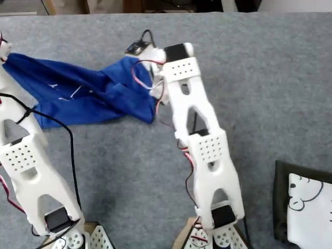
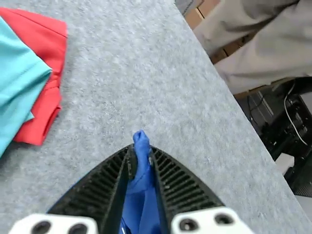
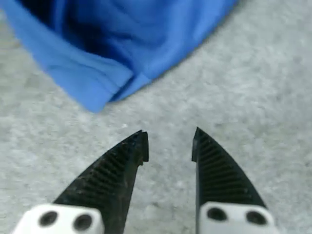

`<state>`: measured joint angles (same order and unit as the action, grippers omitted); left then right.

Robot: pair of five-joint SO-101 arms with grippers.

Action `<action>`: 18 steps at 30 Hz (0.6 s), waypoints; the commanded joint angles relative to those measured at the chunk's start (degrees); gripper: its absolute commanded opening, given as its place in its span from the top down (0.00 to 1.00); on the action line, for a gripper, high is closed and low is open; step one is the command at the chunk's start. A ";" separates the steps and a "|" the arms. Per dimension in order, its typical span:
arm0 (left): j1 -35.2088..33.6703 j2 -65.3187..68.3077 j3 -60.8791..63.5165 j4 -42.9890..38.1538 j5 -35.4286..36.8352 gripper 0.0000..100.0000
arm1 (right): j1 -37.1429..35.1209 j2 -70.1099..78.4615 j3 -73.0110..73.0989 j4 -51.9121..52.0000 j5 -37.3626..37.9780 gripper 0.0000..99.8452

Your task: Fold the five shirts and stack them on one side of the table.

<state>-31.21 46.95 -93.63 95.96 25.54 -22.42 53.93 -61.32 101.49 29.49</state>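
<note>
The left gripper and right gripper have black, tapered, ribbed fingers on white bases with dark round screw holes. Behind them, the left arm and right arm are white moulded plastic, each with a perforated plate and long oval cut-outs. A black servo block sits directly behind the right gripper, with looping red wires beside it. A black cable trails along the left arm.

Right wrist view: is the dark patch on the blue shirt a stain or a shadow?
Right wrist view: likely shadow in a fold of the blue shirt, beyond the open right pincer. High view: even light, faint shadow under the shirt's near edge. Left wrist view: no glare on the grey table.
</note>
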 commanded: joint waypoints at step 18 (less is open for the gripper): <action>-4.31 0.84 -1.76 -4.57 0.09 0.98 | -7.52 6.29 -0.40 -15.56 -3.87 0.84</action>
<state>-34.90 48.62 -93.63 92.79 25.54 -28.48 62.02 -61.23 86.20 26.15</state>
